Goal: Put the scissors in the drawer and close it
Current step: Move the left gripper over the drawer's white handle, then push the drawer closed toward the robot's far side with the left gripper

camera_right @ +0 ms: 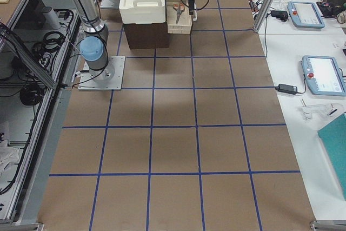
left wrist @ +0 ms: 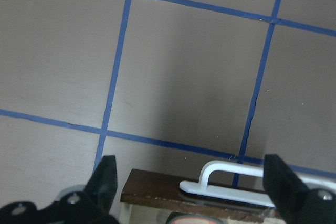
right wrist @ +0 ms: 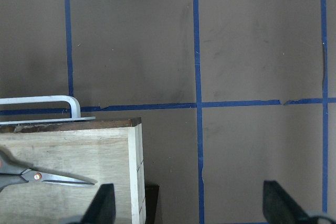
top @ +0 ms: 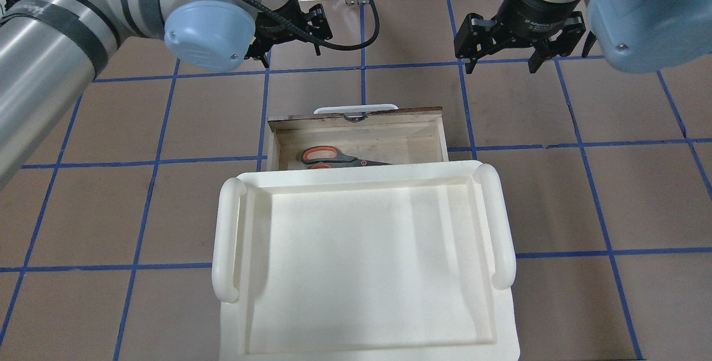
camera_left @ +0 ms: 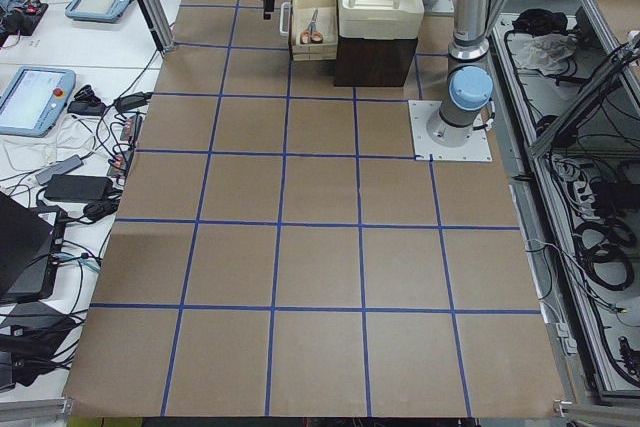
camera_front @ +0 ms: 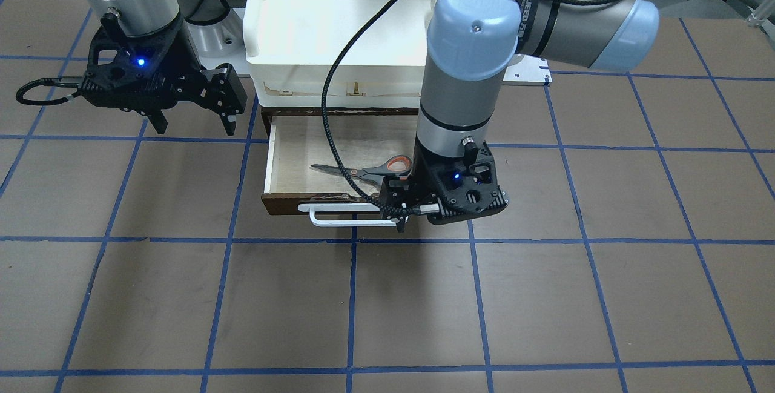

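Observation:
The scissors (camera_front: pixel 369 170) lie flat in the open drawer (camera_front: pixel 303 145), handles toward my left side; they also show in the overhead view (top: pixel 334 156) and the right wrist view (right wrist: pixel 42 177). The drawer (top: pixel 400 141) is pulled out from under the white tray, and its white bar handle (camera_front: pixel 339 216) faces away from me. My left gripper (camera_front: pixel 424 218) is open and empty, over the drawer front at the handle's end (left wrist: pixel 231 179). My right gripper (camera_front: pixel 195 125) is open and empty, off the drawer's other side, above the table (right wrist: pixel 191 205).
A large white plastic tray (top: pixel 228 238) sits on top of the dark cabinet (camera_left: pixel 375 57) that holds the drawer. The brown table with its blue tape grid (camera_front: pixel 424 308) stretches in front of the drawer.

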Controlling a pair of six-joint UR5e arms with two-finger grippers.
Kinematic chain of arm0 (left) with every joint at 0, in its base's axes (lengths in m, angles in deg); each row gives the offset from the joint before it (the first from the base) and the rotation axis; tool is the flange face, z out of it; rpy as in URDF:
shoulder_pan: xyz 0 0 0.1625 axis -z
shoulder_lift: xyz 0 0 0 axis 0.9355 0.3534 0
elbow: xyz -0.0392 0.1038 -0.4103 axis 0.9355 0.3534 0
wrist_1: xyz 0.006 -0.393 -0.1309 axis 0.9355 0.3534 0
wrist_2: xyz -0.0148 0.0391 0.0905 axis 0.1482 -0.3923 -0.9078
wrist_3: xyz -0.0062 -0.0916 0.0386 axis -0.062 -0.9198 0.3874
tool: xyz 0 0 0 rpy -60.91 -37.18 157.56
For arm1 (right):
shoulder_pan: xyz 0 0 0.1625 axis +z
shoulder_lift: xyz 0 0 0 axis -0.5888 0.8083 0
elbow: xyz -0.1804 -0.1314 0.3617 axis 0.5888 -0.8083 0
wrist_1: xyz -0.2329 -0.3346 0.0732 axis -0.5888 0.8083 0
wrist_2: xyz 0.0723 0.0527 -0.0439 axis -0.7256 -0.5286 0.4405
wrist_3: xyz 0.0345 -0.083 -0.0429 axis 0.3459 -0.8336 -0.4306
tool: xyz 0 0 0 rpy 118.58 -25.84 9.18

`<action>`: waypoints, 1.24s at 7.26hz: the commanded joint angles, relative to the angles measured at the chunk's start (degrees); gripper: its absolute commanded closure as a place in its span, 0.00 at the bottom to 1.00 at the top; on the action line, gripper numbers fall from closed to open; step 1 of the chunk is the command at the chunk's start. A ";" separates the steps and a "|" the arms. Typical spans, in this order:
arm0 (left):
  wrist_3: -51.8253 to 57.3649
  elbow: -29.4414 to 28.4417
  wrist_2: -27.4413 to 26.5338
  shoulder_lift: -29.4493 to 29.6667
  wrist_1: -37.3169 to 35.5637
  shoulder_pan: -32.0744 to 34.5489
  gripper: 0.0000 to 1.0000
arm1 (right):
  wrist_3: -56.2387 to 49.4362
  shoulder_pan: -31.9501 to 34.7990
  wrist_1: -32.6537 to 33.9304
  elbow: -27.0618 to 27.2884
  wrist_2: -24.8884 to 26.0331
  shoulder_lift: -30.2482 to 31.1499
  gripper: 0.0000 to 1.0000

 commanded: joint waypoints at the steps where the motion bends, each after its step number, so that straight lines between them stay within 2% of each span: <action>1: -1.55 -0.83 -0.13 4.29 -2.34 1.90 0.00 | -0.02 -0.01 0.00 0.06 0.10 0.01 0.00; 6: 0.82 -1.45 0.57 9.75 -2.09 4.54 0.00 | -0.02 -0.01 0.00 0.06 0.10 0.01 0.00; 8: 2.74 -1.45 2.50 9.93 1.93 5.15 0.00 | -0.02 -0.01 0.00 0.06 0.10 0.01 0.00; 9: 3.28 -1.36 5.03 8.89 7.01 5.59 0.00 | -0.02 -0.01 0.00 0.06 0.10 0.01 0.00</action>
